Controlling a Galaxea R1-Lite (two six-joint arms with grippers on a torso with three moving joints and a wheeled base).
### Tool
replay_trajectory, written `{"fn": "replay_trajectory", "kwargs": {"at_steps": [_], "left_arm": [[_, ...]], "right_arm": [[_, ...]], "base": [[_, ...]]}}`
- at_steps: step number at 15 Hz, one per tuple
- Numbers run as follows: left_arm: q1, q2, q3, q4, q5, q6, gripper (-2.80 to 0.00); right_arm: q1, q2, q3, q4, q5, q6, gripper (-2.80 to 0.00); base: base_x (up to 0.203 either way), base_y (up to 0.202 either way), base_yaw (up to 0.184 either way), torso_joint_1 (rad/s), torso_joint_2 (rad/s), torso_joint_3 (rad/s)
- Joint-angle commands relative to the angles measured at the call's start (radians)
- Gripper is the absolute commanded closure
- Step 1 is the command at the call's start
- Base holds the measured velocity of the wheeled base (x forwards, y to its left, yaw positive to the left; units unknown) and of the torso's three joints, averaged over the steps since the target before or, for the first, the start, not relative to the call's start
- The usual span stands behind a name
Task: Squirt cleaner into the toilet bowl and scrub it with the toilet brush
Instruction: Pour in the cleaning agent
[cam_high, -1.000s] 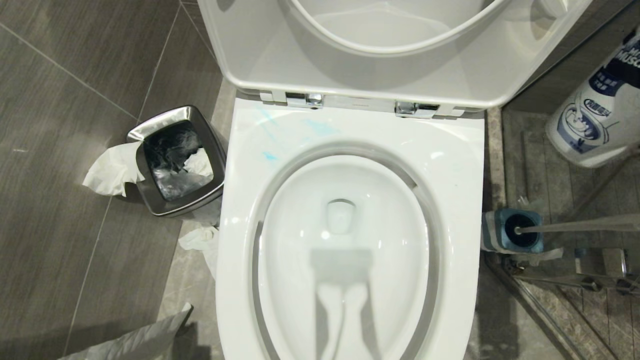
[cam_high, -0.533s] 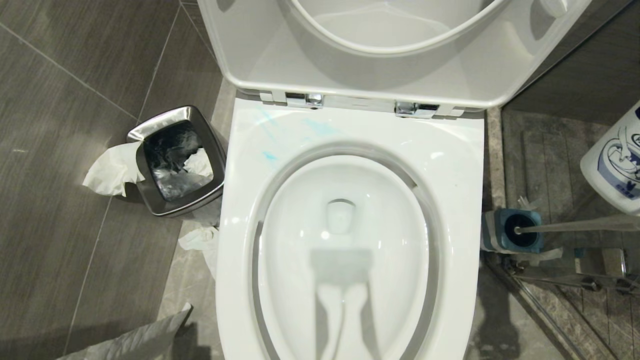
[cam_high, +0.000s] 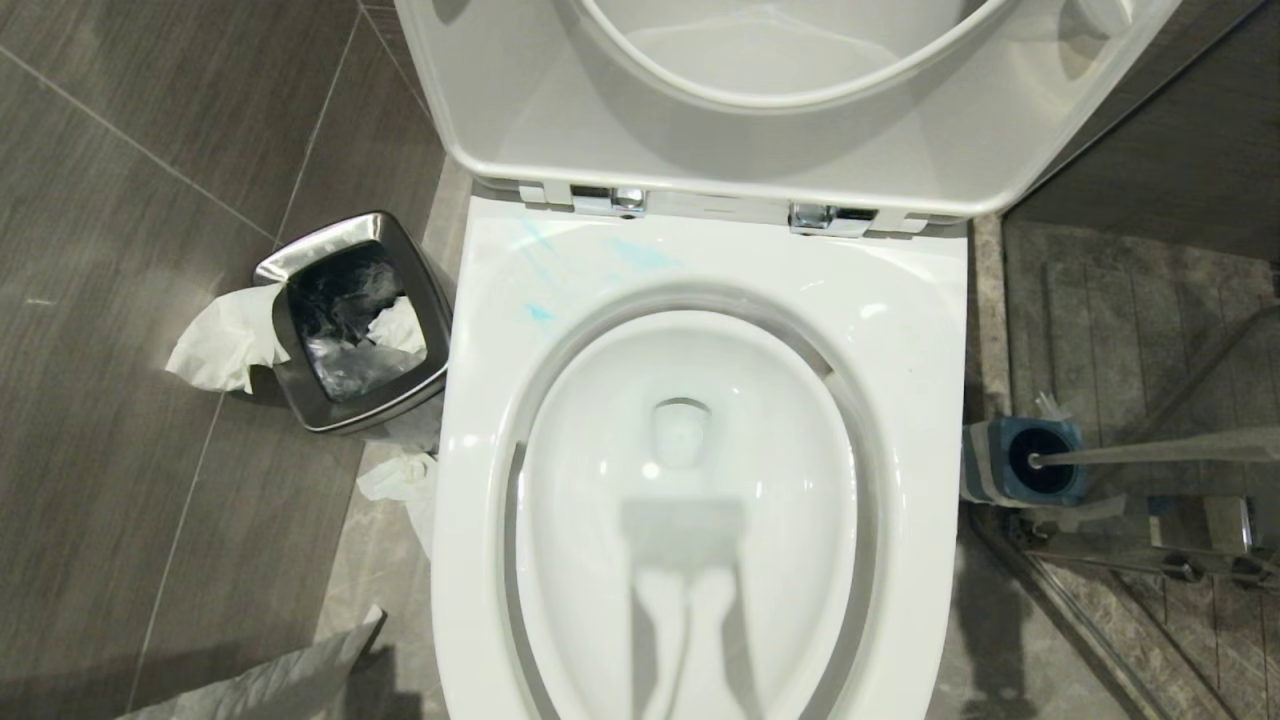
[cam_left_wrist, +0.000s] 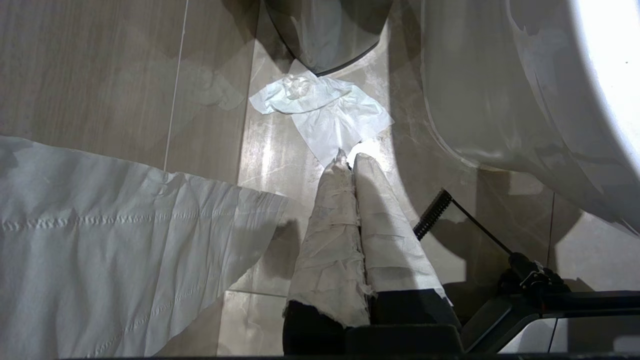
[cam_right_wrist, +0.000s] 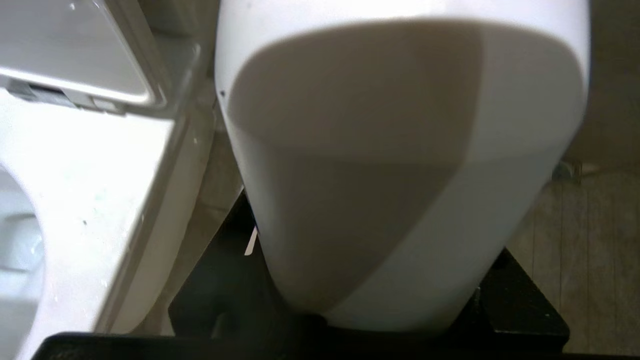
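A white cleaner bottle (cam_right_wrist: 400, 165) with blue label print, visible at the right edge of the head view a second ago and half out of it a moment later, has now left that view entirely. The right wrist view shows it close up, filling the picture, its upper part seated in the right end effector (cam_right_wrist: 395, 320), which appears to be grasping it; the fingers themselves are hidden by the bottle, so the grip is judged from that seating alone. No writing can be read on the bottle from this side.

The toilet bowl (cam_high: 930, 330) stands open below the head camera, seat and lid (cam_high: 520, 100) raised, with turquoise smears of cleaner (cam_high: 540, 312) on the back left of the rim. The toilet brush (cam_high: 1150, 450) sits in its blue-grey holder (cam_high: 990, 460) on the floor to the right of the bowl, handle leaning away to the right.

To the left, a steel waste bin (cam_high: 330, 250) holds crumpled paper, with tissue (cam_high: 215, 345) draped over its edge and another tissue (cam_left_wrist: 325, 110) on the floor (cam_high: 120, 200) between bin and bowl.

The left end effector (cam_left_wrist: 347, 157) hangs low beside the bowl, clenched, its wrapped fingers (cam_left_wrist: 330, 230) pressed together over the fallen tissue.
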Motion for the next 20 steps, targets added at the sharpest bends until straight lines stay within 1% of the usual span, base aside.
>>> {"fn": "replay_trajectory", "kwargs": {"at_steps": [1,4,6,9,14,20], "left_arm": [[0.000,0.002,0.000,0.000,0.000,0.000,0.00],[0.000,0.002,0.000,0.000,0.000,0.000,0.00],[0.000,0.002,0.000,0.000,0.000,0.000,0.00],[0.000,0.002,0.000,0.000,0.000,0.000,0.00],[0.000,0.002,0.002,0.000,0.000,0.000,0.00],[0.000,0.002,0.002,0.000,0.000,0.000,0.00]], "right_arm": [[0.000,-0.019,0.031,-0.086,0.000,0.001,0.00],[0.000,-0.014,0.092,-0.186,-0.002,0.003,0.00],[0.000,0.001,0.111,-0.219,-0.002,0.004,0.00],[0.000,0.018,0.106,-0.222,-0.002,0.016,0.00],[-0.001,0.017,0.089,-0.223,-0.004,0.013,0.00],[-0.001,-0.002,0.101,-0.222,-0.037,0.013,0.00]], "base": [[0.000,0.000,0.000,0.000,0.00,0.000],[0.000,0.000,0.000,0.000,0.00,0.000],[0.000,0.000,0.000,0.000,0.00,0.000],[0.000,0.000,0.000,0.000,0.00,0.000],[0.000,0.000,0.000,0.000,0.00,0.000],[0.000,0.000,0.000,0.000,0.00,0.025]]}}
